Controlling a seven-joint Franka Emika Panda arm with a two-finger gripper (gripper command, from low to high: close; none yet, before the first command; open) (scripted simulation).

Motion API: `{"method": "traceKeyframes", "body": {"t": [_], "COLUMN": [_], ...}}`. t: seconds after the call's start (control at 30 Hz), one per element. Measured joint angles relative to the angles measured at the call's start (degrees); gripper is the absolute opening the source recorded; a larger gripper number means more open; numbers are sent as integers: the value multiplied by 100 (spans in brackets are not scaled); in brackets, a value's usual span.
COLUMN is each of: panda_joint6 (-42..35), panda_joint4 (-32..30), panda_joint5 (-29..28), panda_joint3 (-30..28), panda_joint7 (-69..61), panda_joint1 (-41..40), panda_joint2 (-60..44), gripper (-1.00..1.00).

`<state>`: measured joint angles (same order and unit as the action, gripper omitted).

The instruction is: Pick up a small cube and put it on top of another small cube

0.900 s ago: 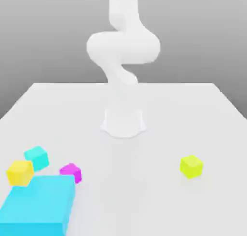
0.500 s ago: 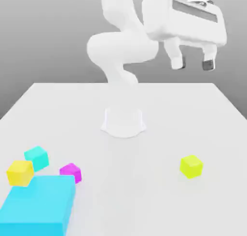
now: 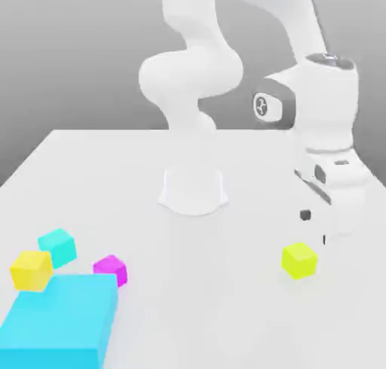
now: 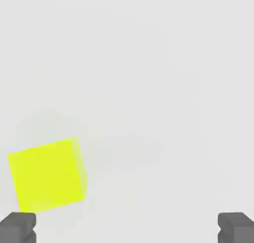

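The lime cube (image 3: pixel 299 260) sits on the white table (image 3: pixel 226 300), free of any grip, just below and a little to the exterior view's left of the claw (image 3: pixel 315 226). In the hand view the same cube (image 4: pixel 47 175) lies ahead of the two dark fingertips (image 4: pixel 18 227), close to one of them and not between them; it stands turned at a slight angle to the line joining the tips. The claw is spread wide and holds nothing. Only the ends of the fingertips are seen in the hand view, cut off at the frame edge; in the exterior view the fingers blend into the pale hand housing and are hard to make out, with one dark pad showing.

The turquoise cube (image 3: pixel 57 246) rests on the table well apart from the claw, far toward the exterior view's left. Just beside it stand an orange-yellow cube (image 3: pixel 32 270) and a magenta cube (image 3: pixel 111 270). A large flat cyan block (image 3: pixel 60 322) lies next to these; its near corner is cut off by the frame edge. The arm's round base (image 3: pixel 193 190) stands behind the cubes, between the two groups.
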<state>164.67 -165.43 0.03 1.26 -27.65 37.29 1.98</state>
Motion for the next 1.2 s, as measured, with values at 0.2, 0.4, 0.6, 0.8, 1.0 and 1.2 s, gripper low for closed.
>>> {"method": "traceKeyframes", "body": {"t": [0.2,0.4,0.6,0.8,1.0,1.2], "panda_joint6": [971,1298,940,47,-324,-644], "panda_joint4": [106,180,100,-68,24,130], "panda_joint5": [-62,-62,-55,-99,-561,-991], "panda_joint3": [-90,-112,-95,-237,-1011,-1898], "panda_joint7": [-153,-155,-160,-291,-893,-1572], "panda_joint1": [120,139,124,105,-1136,-2080], "panda_joint2": [-1198,-1609,-1173,-95,278,578], "gripper": [0,-100,-100,-100,-100,-100]}}
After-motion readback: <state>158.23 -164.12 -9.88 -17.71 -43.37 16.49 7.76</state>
